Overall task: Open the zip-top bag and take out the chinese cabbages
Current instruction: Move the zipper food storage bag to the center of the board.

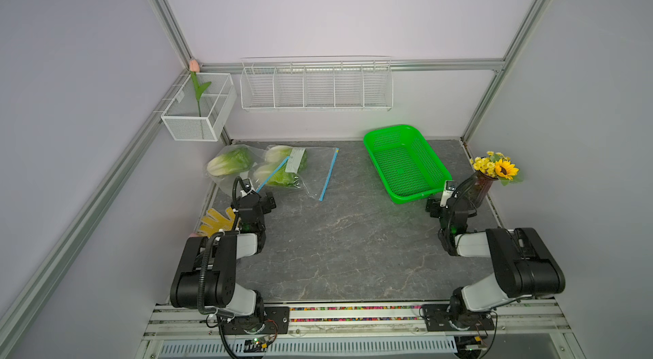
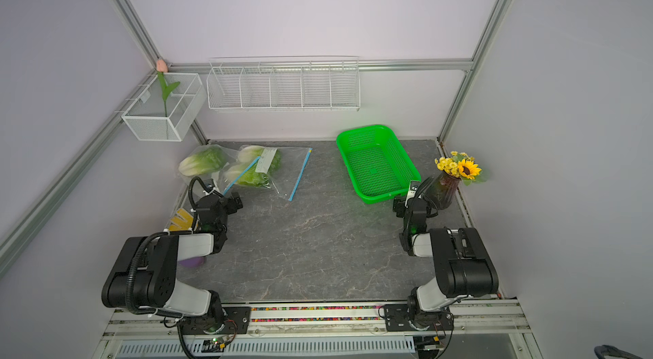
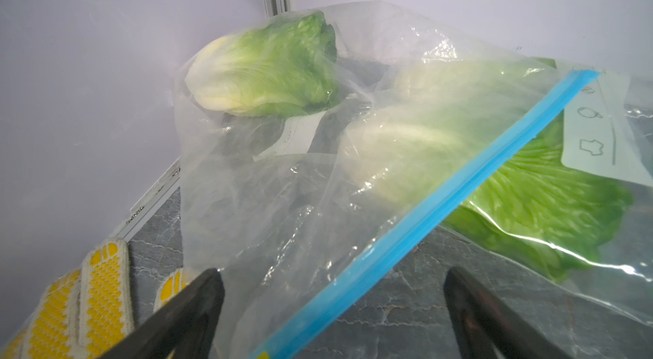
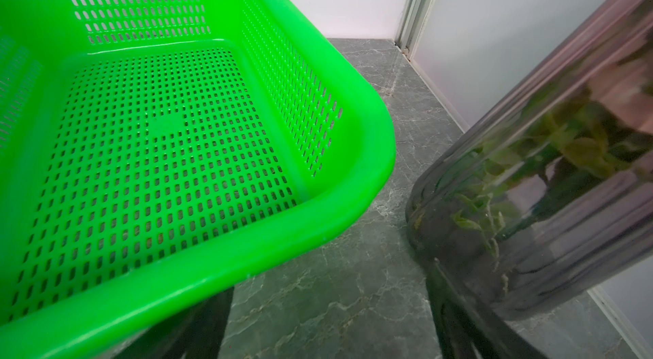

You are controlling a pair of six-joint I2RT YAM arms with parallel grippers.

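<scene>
In a top view, the zip-top bag (image 1: 318, 170) with the 2 chinese cabbages (image 1: 229, 162) inside lies at 11 o'clock on the worktop (image 1: 346, 233).

Left wrist view: the left gripper (image 3: 335, 307) has its fingers (image 3: 198, 304) wide apart and empty before the blue zip strip (image 3: 441, 198). The slippery film may escape them.

Right wrist view: the right gripper (image 4: 328, 315) is wide and empty between basket (image 4: 353, 198) and vase (image 4: 547, 180). A careless swing could topple the vase.

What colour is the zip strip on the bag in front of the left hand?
The zip strip is light blue; clearest in the left wrist view.
</scene>
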